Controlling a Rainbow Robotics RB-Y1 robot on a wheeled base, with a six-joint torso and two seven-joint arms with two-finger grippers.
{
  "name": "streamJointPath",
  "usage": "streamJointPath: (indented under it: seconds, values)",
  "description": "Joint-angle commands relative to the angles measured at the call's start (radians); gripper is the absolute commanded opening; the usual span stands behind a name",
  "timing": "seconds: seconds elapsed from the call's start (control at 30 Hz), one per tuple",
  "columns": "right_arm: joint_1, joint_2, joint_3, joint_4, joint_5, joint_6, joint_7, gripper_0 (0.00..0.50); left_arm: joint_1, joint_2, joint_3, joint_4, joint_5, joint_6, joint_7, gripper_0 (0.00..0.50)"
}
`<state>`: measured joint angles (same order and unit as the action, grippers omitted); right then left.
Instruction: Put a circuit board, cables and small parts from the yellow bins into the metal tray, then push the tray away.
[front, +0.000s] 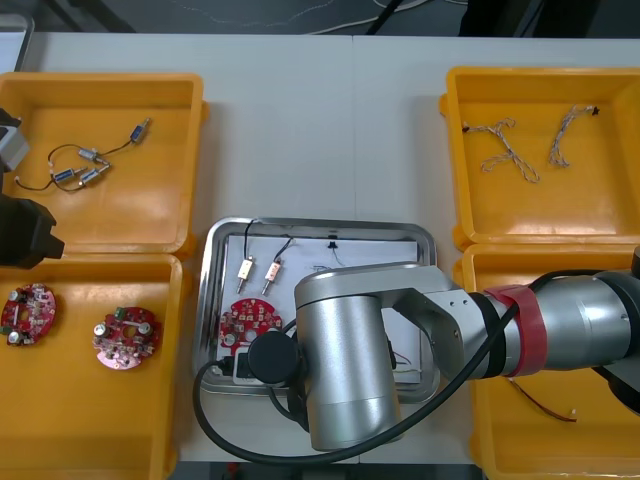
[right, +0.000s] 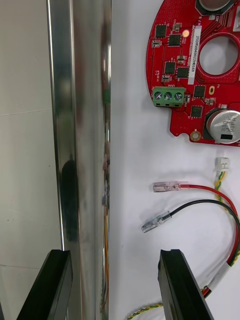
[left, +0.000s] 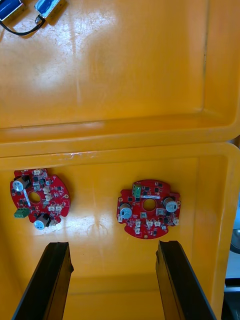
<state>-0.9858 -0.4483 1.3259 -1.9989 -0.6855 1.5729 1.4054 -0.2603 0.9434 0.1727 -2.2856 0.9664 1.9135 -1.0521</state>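
Metal tray (front: 222, 250) sits between four yellow bins (front: 100, 82), mostly buried under the right arm (front: 350, 370), so lots inside is hidden. Right gripper (right: 115, 262) is spread wide, straddling the tray's wall, one circuit board (right: 192, 75) just beyond its inside finger. Left gripper (left: 112, 250) gapes wide over two more boards (left: 148, 207)

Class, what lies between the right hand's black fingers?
In the right wrist view, the shiny metal tray's rim runs between them; the right hand is open.
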Motion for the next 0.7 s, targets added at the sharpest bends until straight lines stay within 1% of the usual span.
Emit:
streamJointPath:
  seconds: [0.03, 0.4, 0.7]
  values:
    - [0.019, 0.002, 0.018, -0.035, 0.021, 0.01, -0.006, 0.5, 0.019, 0.044, 0.031, -0.026, -0.001, 0.006, -0.066, 0.5]
    - [0.062, 0.014, 0.018, -0.037, 0.043, 0.024, -0.009, 0.5, 0.019, 0.044, 0.031, -0.026, -0.001, 0.006, -0.066, 0.5]
    - [0.098, 0.025, 0.03, -0.035, 0.087, 0.032, -0.013, 0.5, 0.019, 0.044, 0.031, -0.026, -0.001, 0.006, -0.066, 0.5]
